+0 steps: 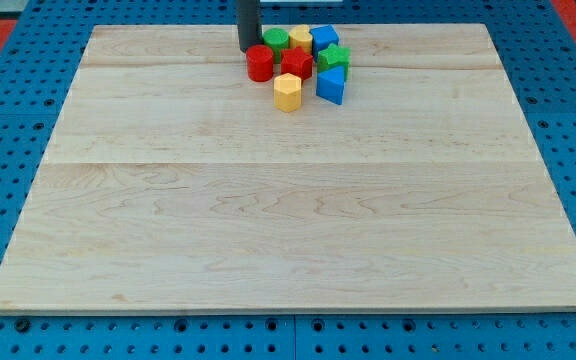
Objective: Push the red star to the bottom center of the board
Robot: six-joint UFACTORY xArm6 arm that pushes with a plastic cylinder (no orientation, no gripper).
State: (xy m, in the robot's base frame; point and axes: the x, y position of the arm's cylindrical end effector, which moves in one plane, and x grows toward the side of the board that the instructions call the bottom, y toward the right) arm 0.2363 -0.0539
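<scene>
The red star (297,63) sits in a tight cluster of blocks near the top centre of the wooden board (288,230). A red cylinder (260,63) is just to its left. A yellow block (287,92) lies below it and a blue block (331,86) to its lower right. A green block (275,40), a yellow block (300,39), a blue block (323,38) and a green star (334,57) sit above and to the right. My tip (247,48) is at the cluster's upper left, right beside the red cylinder and the green block.
The board lies on a blue perforated table (8,120). Red patches show at the view's top corners.
</scene>
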